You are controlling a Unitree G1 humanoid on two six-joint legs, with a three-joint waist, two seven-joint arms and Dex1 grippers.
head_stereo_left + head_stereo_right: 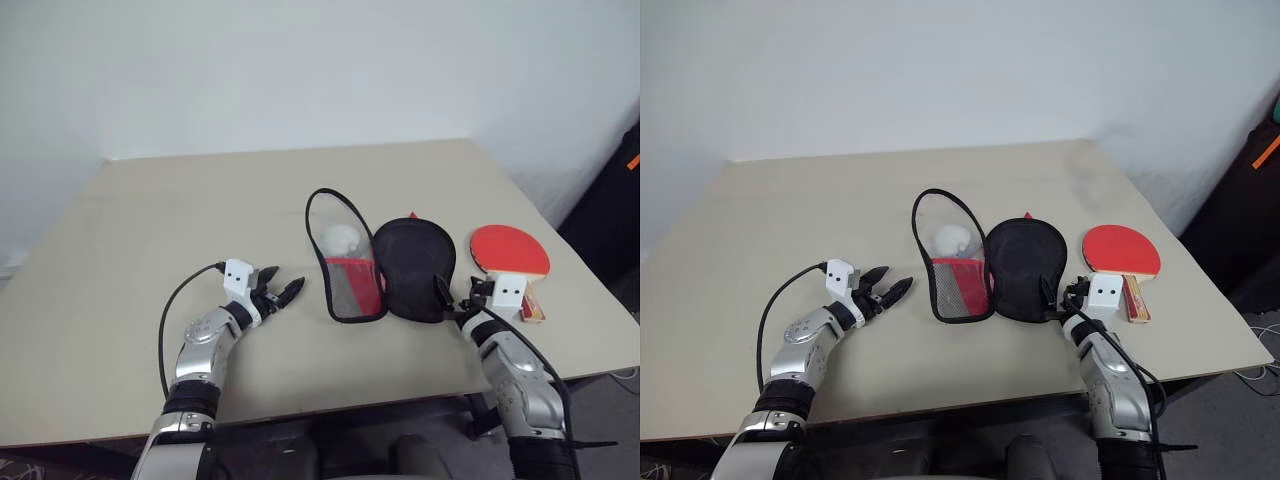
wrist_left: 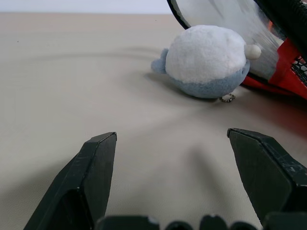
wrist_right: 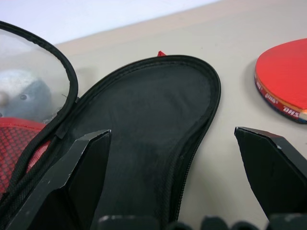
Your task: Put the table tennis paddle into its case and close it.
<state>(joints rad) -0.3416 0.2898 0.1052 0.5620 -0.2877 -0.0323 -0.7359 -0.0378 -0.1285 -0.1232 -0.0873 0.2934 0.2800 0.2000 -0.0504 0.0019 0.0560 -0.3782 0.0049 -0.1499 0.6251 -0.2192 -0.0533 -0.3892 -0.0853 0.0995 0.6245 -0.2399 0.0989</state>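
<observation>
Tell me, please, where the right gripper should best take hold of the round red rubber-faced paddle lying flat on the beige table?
Probably the light wooden handle of the round red rubber-faced paddle. It points back toward the open right gripper, which sits just beside it, near the open black-lined case. The blade lies flat on the beige table, leaving little edge to pinch, so come from the handle end.

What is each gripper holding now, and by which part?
Nothing is held. The left gripper and the right gripper both stand open over the table.

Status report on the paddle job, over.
Left gripper and right gripper open, empty. Round red wooden-handled paddle lies beside the open red-and-black zip case. White-grey plush toy beside case.
</observation>
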